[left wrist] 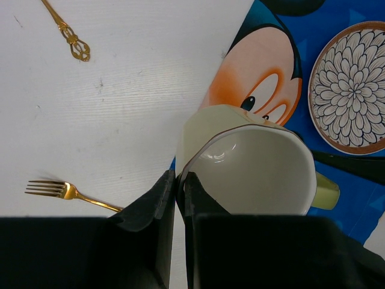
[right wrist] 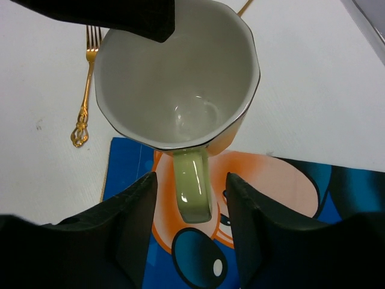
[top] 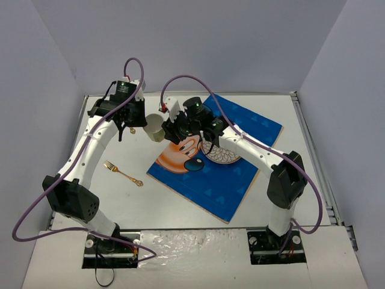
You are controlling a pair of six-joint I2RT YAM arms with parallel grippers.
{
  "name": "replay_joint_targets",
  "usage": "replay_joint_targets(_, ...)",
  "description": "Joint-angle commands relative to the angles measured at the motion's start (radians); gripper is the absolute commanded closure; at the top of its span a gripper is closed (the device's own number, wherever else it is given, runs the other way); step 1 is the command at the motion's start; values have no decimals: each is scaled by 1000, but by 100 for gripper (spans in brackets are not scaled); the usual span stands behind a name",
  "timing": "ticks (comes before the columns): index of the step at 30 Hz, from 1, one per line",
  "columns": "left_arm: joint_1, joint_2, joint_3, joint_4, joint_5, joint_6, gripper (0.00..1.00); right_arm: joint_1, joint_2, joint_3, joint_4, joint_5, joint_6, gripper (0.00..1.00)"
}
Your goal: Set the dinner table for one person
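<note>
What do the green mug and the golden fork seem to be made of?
The mug looks like glazed ceramic: glossy pale green, with bright highlights and a thin dark rim line. The fork looks like gold-coloured polished metal, by its shine; plated or solid, I cannot tell.

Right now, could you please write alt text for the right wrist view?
Seen from above, an empty pale green mug has its handle between the fingers of the open right end effector; the left end effector pinches its rim. A gold fork lies on the white table.
</note>
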Motion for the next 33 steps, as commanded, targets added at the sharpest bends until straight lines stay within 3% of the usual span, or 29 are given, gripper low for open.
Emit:
replay_joint_targets(1,-21,-56,45,59,15,-3,100,6,-14,52,38,-21,-45,57)
replay_joint_targets(6,-40,-56,38,60,30,18,100,5,-10,49,38,-17,-67,64)
replay_joint_targets(10,-44,-60,30,48,41,26,100,6,-8,40,39,-11,-97,92)
replay_joint_targets(12,-44,-73,22,49,41,26,100,3,-11,28,42,-12,-108,100)
replay_joint_targets(14,-44,-83,17,47,36,26,100,-2,-18,21,43,-21,-124,100)
replay_joint_targets(17,-41,-93,16,46,22,22,77,-17,-28,7,49,-40,-145,100)
replay_joint_targets(21,-24,-105,8,50,-6,13,53,-75,-57,-30,68,-75,-167,100)
replay_joint_targets(25,34,-136,-68,101,11,-15,40,-192,-89,-74,102,-124,-197,100)
replay_joint_targets(33,137,-314,-402,271,24,-34,37,-413,-10,-6,118,-220,-258,100)
